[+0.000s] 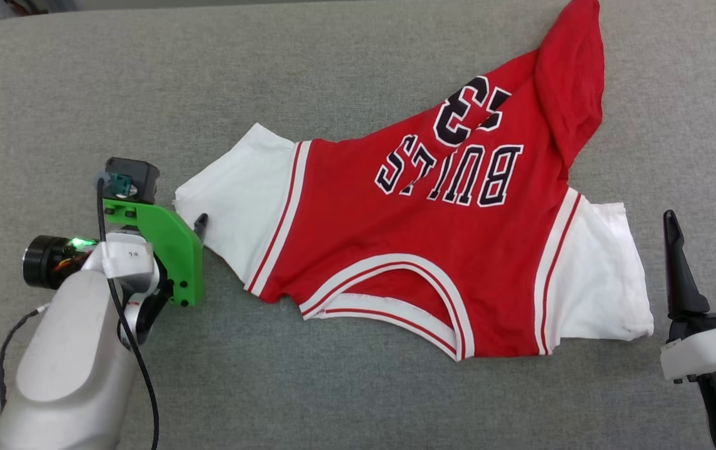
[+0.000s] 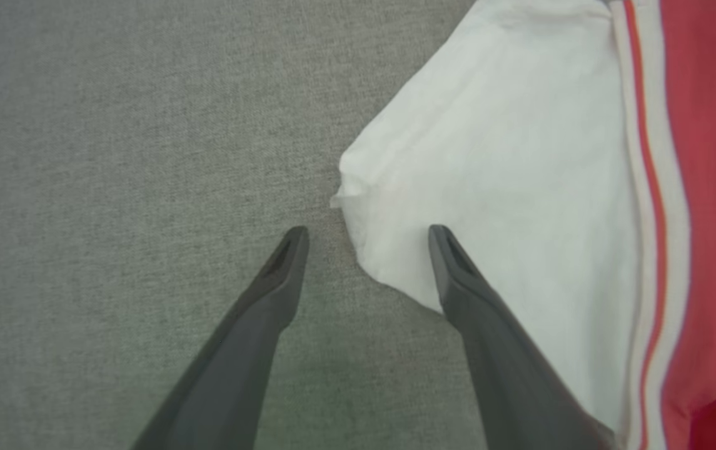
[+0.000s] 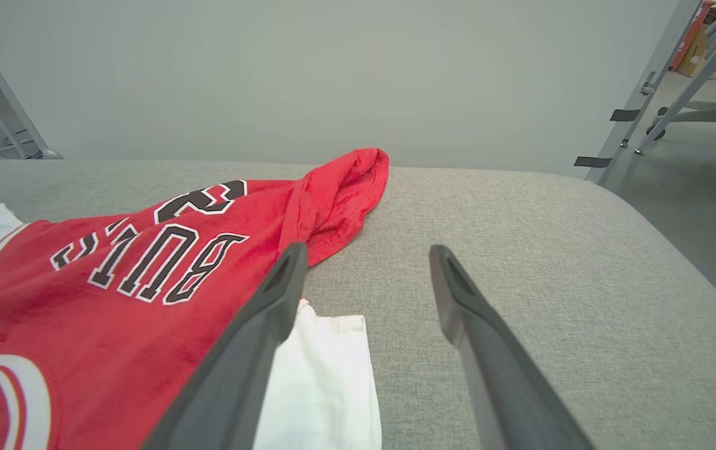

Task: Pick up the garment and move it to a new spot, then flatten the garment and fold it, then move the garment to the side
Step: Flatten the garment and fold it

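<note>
- The left hand [image 2: 367,232], with its two long dark fingers, is being held wide open and empty, pointing down at the grey fabric-covered desk [image 1: 82,81]. The corner of the white short sleeve [image 2: 489,156] is being straddled, apparently so that its edge can be pinched.
- The red jersey-style garment [image 1: 408,237] is lying mid-desk with its collar towards the robot. Its far hem is bunching over on the right, so flattening is judged not yet done.
- The right hand [image 1: 698,215] is being held open and empty just beside the other sleeve, probably ready for its own grasp.
</note>
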{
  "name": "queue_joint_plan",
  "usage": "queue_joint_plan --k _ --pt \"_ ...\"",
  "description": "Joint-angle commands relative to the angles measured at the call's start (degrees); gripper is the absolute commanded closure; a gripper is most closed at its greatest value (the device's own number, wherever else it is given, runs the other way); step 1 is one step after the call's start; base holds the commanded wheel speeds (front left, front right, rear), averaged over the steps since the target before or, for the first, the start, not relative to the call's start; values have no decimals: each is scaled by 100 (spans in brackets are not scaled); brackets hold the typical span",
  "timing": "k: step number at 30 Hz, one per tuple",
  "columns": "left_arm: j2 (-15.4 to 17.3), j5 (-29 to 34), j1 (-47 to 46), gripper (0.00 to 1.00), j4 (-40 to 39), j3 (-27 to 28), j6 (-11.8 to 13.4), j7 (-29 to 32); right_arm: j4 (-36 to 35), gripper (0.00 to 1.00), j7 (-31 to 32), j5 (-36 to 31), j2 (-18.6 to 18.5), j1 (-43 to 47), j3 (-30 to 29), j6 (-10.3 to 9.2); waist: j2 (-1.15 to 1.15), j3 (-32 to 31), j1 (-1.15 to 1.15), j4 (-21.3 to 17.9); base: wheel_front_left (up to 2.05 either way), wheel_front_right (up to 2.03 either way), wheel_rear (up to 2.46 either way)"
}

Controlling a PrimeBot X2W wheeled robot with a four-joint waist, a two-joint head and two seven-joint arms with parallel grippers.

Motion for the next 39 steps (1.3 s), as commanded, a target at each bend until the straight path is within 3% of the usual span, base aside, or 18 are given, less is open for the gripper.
queue_joint_plan --k 1,8,9,10,11,15,20,25,26,32,39 --pt "79 42 -174 0 100 8 47 24 -48 0 -35 -47 -33 -92 -3 -4 0 177 0 -133 0 0 0" --pt "69 -3 -332 0 884 -73 13 217 -113 0 -26 -58 -29 -173 11 -4 0 297 0 -191 0 0 0" --pt "49 -37 -311 15 959 -93 -18 256 -117 0 -29 -61 -18 -174 13 -4 0 301 0 -191 0 0 0" --pt "30 -72 -281 85 1038 -127 -63 306 -119 0 -31 -66 -9 -168 14 -4 0 303 0 -187 0 0 0" --pt "16 -106 -253 100 1089 -159 -106 353 -120 0 -31 -69 -4 -159 12 -4 0 303 0 -181 0 0 0" --pt "-54 -275 -172 100 1127 -198 -217 363 -93 0 -10 -85 -16 -133 -38 -4 0 243 0 -113 0 0 0" --pt "-94 -419 5 100 896 -51 -169 -28 -13 0 136 -70 -99 -68 -4 -4 0 -30 0 23 0 0 0" --pt "-89 -683 359 100 332 245 -60 -326 166 0 730 147 -219 108 31 -4 0 -370 0 169 0 0 0" --pt "-18 -774 922 100 -474 319 76 -216 245 0 1611 329 -449 324 -14 -4 0 -621 0 315 0 0 0" --pt "-15 -871 1812 100 -1824 285 376 237 -30 0 3074 686 -671 444 -185 -4 0 -729 0 470 0 0 0" --pt "-36 -893 2441 100 -2965 143 635 659 -177 0 4651 635 -548 374 -614 -4 0 -619 0 645 0 0 0"
